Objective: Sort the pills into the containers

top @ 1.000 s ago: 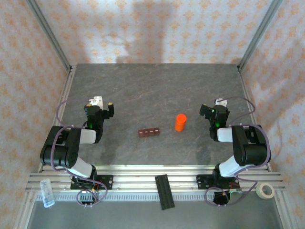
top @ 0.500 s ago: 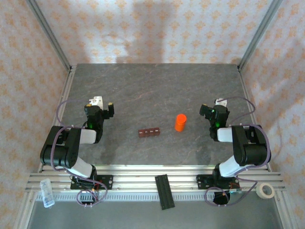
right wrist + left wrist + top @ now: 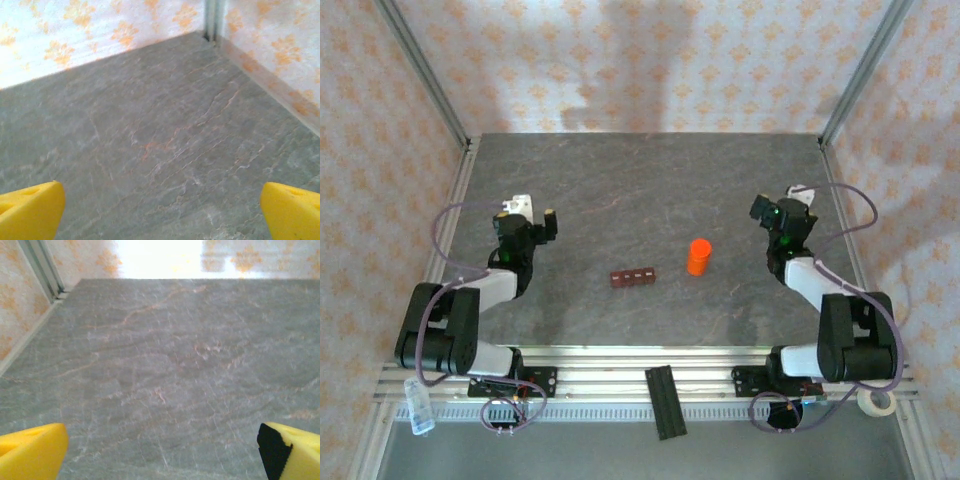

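The small dark red-brown bar of joined square containers (image 3: pixel 633 277) lies flat near the middle of the grey, stone-veined surface (image 3: pixel 620 180), its long side running left to right. Just to its right and a little farther back stands an orange cylindrical bottle (image 3: pixel 698 256), upright and not touching the bar. Pale marks run along the bar's top, but from overhead it is too small to say whether anything lies in the compartments.

The left hand (image 3: pixel 535 216) is on the left side of the surface, well apart from the bar, its fingers spread wide with nothing between them. In the left wrist view its yellow fingertips (image 3: pixel 32 450) sit at the two lower corners, with only bare grey surface between.

The right hand (image 3: pixel 782 204) is on the right side, past the bottle and somewhat farther back. It is likewise wide open and empty. In the right wrist view its yellow fingertips (image 3: pixel 30 210) frame bare surface that runs to a corner of the cream walls printed with orange flowers (image 3: pixel 75 30).

Along the near metal rail lie a black ribbed strip (image 3: pixel 665 402), a pale roll of tape (image 3: pixel 877 400) at the right end and a clear plastic piece (image 3: pixel 418 404) at the left end.
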Available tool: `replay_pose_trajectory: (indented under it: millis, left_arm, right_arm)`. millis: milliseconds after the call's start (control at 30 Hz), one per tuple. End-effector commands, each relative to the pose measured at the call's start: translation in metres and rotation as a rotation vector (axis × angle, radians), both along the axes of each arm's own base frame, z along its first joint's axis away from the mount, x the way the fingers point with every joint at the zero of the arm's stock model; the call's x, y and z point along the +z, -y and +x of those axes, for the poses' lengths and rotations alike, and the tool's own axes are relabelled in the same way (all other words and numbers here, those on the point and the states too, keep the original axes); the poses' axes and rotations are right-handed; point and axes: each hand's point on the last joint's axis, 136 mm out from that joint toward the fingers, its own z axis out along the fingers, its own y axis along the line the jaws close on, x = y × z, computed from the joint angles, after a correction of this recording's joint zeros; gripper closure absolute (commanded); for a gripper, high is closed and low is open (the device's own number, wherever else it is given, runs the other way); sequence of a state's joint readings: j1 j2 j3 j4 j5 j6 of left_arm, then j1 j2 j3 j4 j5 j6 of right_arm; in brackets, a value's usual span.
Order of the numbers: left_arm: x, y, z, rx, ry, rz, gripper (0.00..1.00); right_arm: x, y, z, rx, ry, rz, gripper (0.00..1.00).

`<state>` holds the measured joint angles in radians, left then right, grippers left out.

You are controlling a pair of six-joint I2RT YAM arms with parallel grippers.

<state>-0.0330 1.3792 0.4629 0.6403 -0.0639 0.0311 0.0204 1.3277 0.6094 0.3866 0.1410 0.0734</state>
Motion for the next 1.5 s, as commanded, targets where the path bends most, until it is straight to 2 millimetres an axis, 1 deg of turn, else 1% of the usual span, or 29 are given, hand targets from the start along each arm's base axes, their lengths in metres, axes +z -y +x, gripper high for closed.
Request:
replay_pose_trajectory:
  millis: [0, 33, 67, 133, 167, 233, 267, 333, 400, 433, 467, 533, 600, 667, 733, 767, 900, 967, 1067, 1233, 1467]
  left_arm:
    - [0.029, -0.007, -0.004, 0.065, 0.028, -0.024, 0.00]
    - [0.039, -0.006, -0.005, 0.070, 0.049, -0.045, 0.00]
    - [0.049, -0.006, -0.006, 0.073, 0.066, -0.068, 0.00]
    - [0.072, -0.005, -0.010, 0.093, 0.095, -0.129, 0.00]
    - [0.080, -0.003, -0.012, 0.095, 0.104, -0.154, 0.00]
    - [0.094, 0.002, -0.018, 0.096, 0.107, -0.203, 0.00]
    - [0.097, 0.006, -0.020, 0.090, 0.101, -0.218, 0.00]
    - [0.102, 0.012, -0.024, 0.090, 0.082, -0.239, 0.00]
    - [0.101, 0.018, -0.029, 0.093, 0.051, -0.254, 0.00]
    - [0.100, 0.021, -0.030, 0.090, 0.033, -0.260, 0.00]
    - [0.098, 0.025, -0.032, 0.089, 0.017, -0.270, 0.00]
    - [0.093, 0.029, -0.034, 0.092, -0.014, -0.287, 0.00]
    - [0.087, 0.032, -0.036, 0.098, -0.042, -0.309, 0.00]
    - [0.081, 0.032, -0.038, 0.118, -0.063, -0.330, 0.00]
    - [0.077, 0.032, -0.038, 0.135, -0.070, -0.349, 0.00]
    - [0.076, 0.031, -0.038, 0.144, -0.071, -0.356, 0.00]
    - [0.072, 0.027, -0.035, 0.187, -0.084, -0.363, 0.00]
    - [0.071, 0.026, -0.032, 0.199, -0.100, -0.355, 0.00]
    - [0.071, 0.024, -0.027, 0.215, -0.127, -0.328, 0.00]
    - [0.073, 0.021, -0.019, 0.234, -0.143, -0.320, 0.00]
    - [0.074, 0.023, -0.008, 0.221, -0.135, -0.349, 0.00]
  right_arm:
    - [0.010, 0.028, -0.016, -0.231, -0.039, 0.089, 0.00]
    - [0.013, 0.033, -0.020, -0.291, -0.044, 0.139, 0.00]
    - [0.015, 0.030, -0.017, -0.273, -0.057, 0.180, 0.00]
    - [0.026, 0.013, -0.007, -0.174, -0.071, 0.249, 0.00]
    - [0.031, 0.004, -0.004, -0.129, -0.073, 0.278, 0.00]
    - [0.047, -0.027, 0.005, 0.027, -0.075, 0.349, 0.00]
    - [0.054, -0.041, 0.007, 0.090, -0.079, 0.364, 0.00]
    - [0.069, -0.077, 0.006, 0.239, -0.110, 0.376, 0.01]
    - [0.079, -0.116, 0.000, 0.374, -0.154, 0.366, 0.03]
    - [0.082, -0.132, -0.002, 0.427, -0.169, 0.359, 0.03]
    - [0.085, -0.157, -0.010, 0.508, -0.200, 0.341, 0.04]
    - [0.086, -0.195, -0.025, 0.623, -0.242, 0.291, 0.04]
    - [0.084, -0.234, -0.043, 0.749, -0.288, 0.232, 0.04]
    - [0.075, -0.262, -0.058, 0.844, -0.339, 0.176, 0.04]
    - [0.063, -0.285, -0.073, 0.924, -0.393, 0.113, 0.04]
    - [0.054, -0.295, -0.081, 0.964, -0.423, 0.073, 0.05]
    - [0.018, -0.327, -0.108, 1.103, -0.505, -0.091, 0.04]
    - [0.001, -0.340, -0.119, 1.165, -0.536, -0.156, 0.04]
    - [-0.019, -0.357, -0.131, 1.248, -0.566, -0.244, 0.03]
    - [-0.044, -0.372, -0.144, 1.310, -0.621, -0.356, 0.01]
    - [-0.079, -0.378, -0.149, 1.288, -0.699, -0.481, 0.01]
